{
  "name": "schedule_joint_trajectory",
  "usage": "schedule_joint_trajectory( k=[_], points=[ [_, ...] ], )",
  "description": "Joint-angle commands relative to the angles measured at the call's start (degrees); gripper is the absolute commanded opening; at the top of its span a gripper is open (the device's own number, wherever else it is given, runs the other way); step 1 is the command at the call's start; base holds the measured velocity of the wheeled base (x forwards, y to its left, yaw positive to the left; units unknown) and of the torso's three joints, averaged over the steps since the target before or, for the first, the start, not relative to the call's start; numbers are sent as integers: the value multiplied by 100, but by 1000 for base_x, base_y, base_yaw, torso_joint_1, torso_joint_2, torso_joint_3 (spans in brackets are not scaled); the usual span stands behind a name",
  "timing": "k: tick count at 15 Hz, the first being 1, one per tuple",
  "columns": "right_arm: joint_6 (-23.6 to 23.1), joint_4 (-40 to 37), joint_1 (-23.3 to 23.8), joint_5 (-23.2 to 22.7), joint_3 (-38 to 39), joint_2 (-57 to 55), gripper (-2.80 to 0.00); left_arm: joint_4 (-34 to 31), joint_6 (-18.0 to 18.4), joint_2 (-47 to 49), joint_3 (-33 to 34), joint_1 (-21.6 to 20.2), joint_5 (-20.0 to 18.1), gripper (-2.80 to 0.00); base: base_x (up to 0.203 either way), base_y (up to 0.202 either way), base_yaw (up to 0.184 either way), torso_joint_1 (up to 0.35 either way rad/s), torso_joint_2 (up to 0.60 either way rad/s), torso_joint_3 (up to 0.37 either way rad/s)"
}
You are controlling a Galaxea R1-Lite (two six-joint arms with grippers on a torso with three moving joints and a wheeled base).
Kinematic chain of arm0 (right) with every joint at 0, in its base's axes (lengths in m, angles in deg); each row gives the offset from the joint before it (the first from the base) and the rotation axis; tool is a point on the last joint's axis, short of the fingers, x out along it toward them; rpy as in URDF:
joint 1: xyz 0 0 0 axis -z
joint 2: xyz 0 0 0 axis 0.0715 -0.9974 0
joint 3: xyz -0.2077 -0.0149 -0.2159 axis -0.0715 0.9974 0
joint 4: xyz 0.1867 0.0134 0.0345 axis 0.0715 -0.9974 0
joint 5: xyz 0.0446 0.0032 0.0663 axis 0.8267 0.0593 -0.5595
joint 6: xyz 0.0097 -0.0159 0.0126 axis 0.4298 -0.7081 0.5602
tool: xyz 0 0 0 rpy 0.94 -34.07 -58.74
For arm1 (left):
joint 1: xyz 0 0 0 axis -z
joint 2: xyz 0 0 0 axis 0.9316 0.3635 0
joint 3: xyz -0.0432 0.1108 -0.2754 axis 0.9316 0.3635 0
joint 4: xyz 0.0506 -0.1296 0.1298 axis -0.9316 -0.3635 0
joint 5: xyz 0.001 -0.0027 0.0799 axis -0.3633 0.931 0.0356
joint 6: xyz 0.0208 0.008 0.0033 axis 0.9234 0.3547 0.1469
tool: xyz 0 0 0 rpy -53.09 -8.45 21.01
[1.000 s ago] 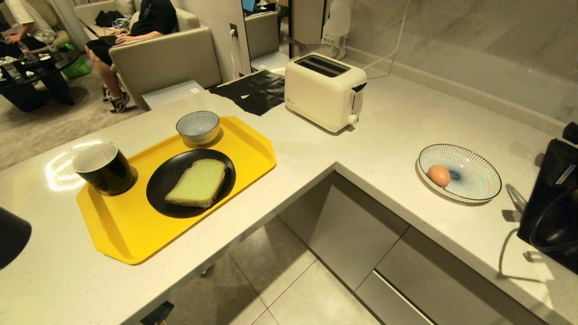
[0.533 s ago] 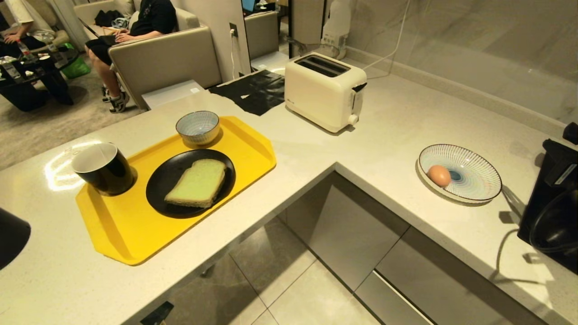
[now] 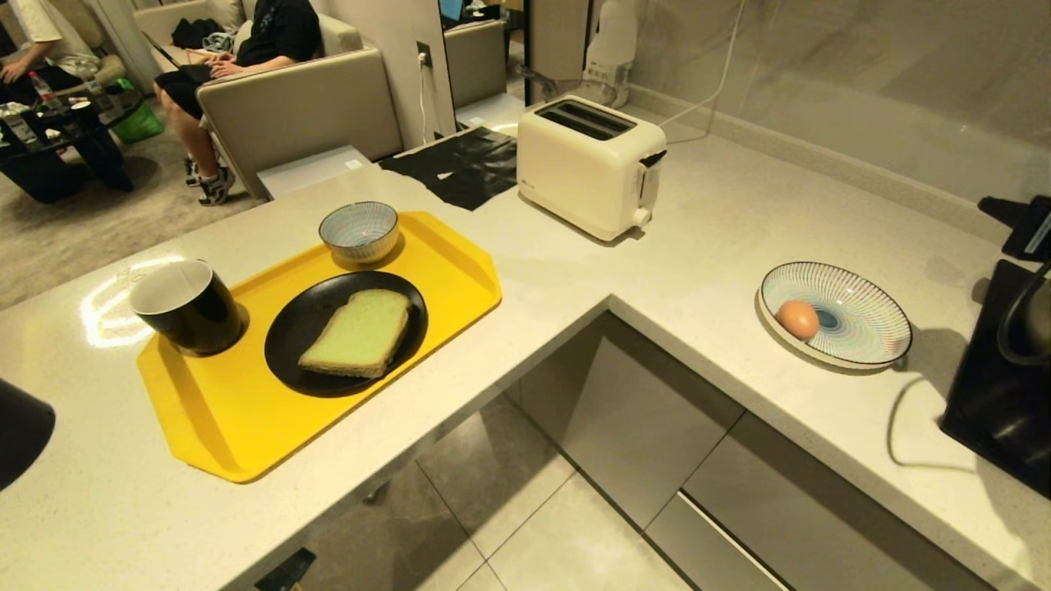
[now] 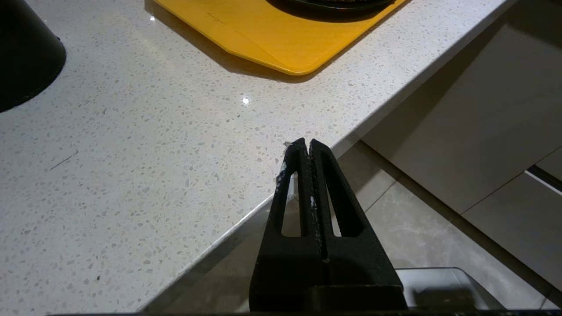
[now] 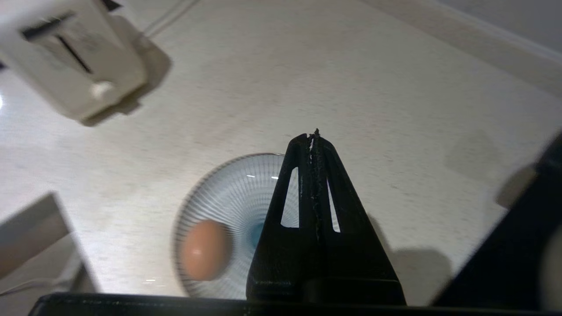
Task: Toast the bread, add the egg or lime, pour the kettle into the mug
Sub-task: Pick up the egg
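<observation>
Egg (image 5: 204,250) in striped dish, below closed right hand (image 5: 314,134)

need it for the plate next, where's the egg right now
In the head view the egg lies in the striped shallow dish on the right-hand counter, right of the toaster; the right gripper hangs above that dish.

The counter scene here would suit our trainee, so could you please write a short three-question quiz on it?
1. True or false: the bread lies on a black plate on the yellow tray.
2. Where is the egg? A) in the toaster B) in the striped dish C) in the mug
3. Fill in: the right gripper, above the dish, is ____.

Key: 1 true; 2 B; 3 shut.
</observation>
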Motion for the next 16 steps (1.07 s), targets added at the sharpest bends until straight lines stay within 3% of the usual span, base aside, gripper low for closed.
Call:
schedule_joint_trajectory(
  k=[1,3,5,8,14,16],
  points=[
    [131,-1444,-171,-5,-858,161,-280,1,4,0,0,-6,0,-280,0,0,0,0,0,0],
    [230,-2300,-477,-8,-1507,223,-280,-1,4,2,0,1,0,-280,0,0,0,0,0,0],
    [-128,-2484,-556,8,-1597,287,-280,-4,4,-3,0,0,0,-280,0,0,0,0,0,0],
    [-581,-3460,-558,194,-1867,322,-280,-6,4,-6,0,-5,0,-280,0,0,0,0,0,0],
    [-602,-6343,-900,473,-3653,-45,-280,1,4,2,0,0,0,-280,0,0,0,0,0,0],
    [-465,-6924,-1135,479,-4049,-317,-280,1,4,2,0,2,0,-280,0,0,0,0,0,0]
  ],
)
